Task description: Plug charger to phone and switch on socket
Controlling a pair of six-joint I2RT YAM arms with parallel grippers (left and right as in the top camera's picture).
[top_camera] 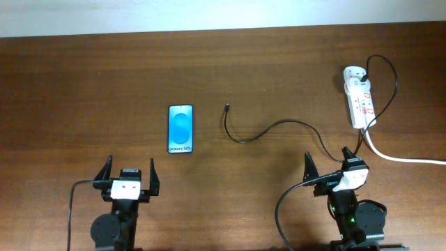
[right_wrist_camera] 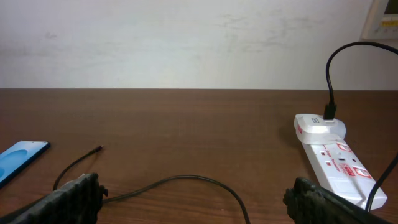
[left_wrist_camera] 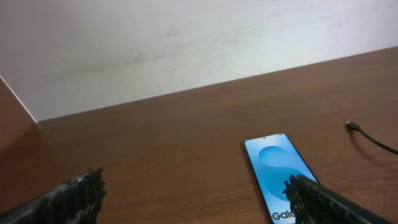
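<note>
The left pincer [top_camera: 131,162] and right pincer [top_camera: 327,155] are both gaping wide, empty. The phone [top_camera: 180,129] is lying lengthwise ahead of the left pincer; the charger tip [top_camera: 226,107] is resting right of the phone, toward the right pincer.

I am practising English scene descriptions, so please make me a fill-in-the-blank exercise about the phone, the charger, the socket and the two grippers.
1. The phone lies flat, showing a bright ______ screen.
2. The free tip of the charger lies ______ the phone and the socket, touching neither.
3. The left gripper and the right gripper both have their jaws ______, holding nothing.

Missing words: blue; between; open.
</note>
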